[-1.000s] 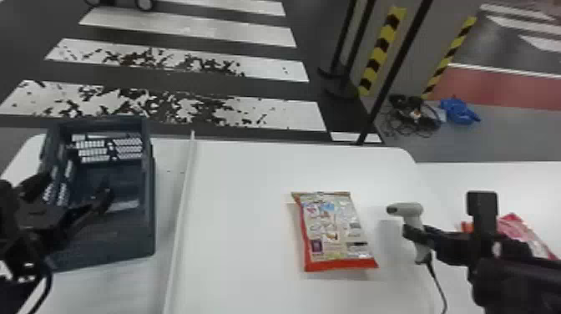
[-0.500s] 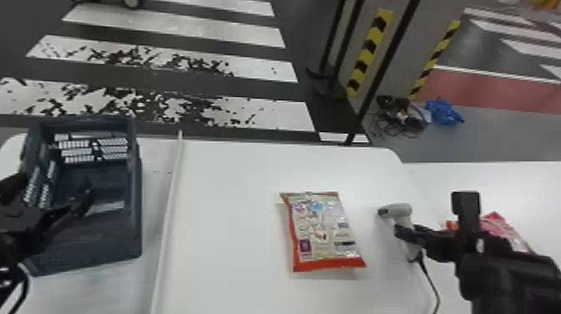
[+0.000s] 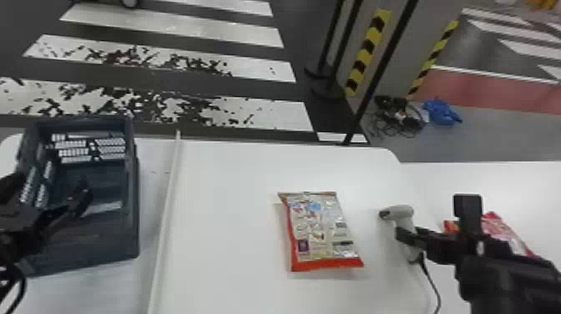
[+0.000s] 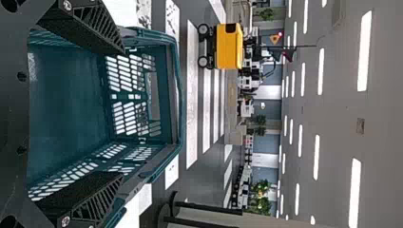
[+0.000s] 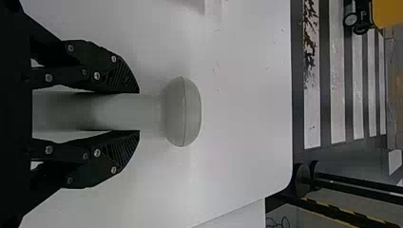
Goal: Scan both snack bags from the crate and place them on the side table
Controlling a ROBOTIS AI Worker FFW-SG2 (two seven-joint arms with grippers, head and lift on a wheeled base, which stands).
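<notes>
In the head view my right gripper (image 3: pixel 407 238) is at the table's right side, closed around the handle of the grey scanner (image 3: pixel 398 213); its head points toward the snack bag. In the right wrist view the gripper (image 5: pixel 139 111) has both fingers against the handle, below the scanner head (image 5: pixel 184 111). The silver and red snack bag (image 3: pixel 319 229) lies flat on the main table, left of the scanner. A red-pink bag (image 3: pixel 503 227) lies on the side table, partly hidden by my right arm. My left gripper (image 3: pixel 50 190) stands open over the crate (image 3: pixel 134 200); the left wrist view has the gripper (image 4: pixel 121 114) at the crate (image 4: pixel 177 95).
A raised white strip (image 3: pixel 167 213) runs between the crate and the snack bag. The scanner's cable (image 3: pixel 432 284) trails toward the near edge. The side table (image 3: pixel 480 175) adjoins the main table (image 3: pixel 233 200) on the right. Posts (image 3: pixel 382 69) stand beyond the far edge.
The whole head view has shifted, so the tables and everything on them sit slightly farther left. The scanner stays in my right gripper; neither bag has visibly moved on its table.
</notes>
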